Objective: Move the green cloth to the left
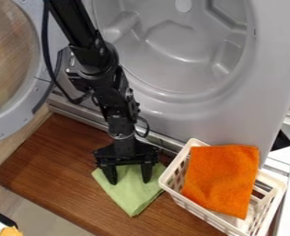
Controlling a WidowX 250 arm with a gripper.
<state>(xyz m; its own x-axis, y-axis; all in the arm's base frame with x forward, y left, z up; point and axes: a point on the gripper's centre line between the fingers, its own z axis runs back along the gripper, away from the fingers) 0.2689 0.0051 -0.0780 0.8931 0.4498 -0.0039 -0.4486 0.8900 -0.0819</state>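
Evidently, the fingers (147,172) stand apart over the far part of the cloth (132,194), likely to pinch up a fold, while it lies on the bench (51,161) just left of the basket (199,212), which a leftward pull should avoid.

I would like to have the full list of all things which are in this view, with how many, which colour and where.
green cloth: one, light green, on the board, under the gripper
board: one, brown, in front of the washing machine
washing machine: one, grey, top centre to right
round door: one, grey rim, open, left edge
basket: one, off-white, lower right
orange cloth: one, orange, in the basket and over its rim
small piece: one, orange, bottom left corner, cut off
robot arm: one, black, from the upper left
gripper: one, black, jaws apart
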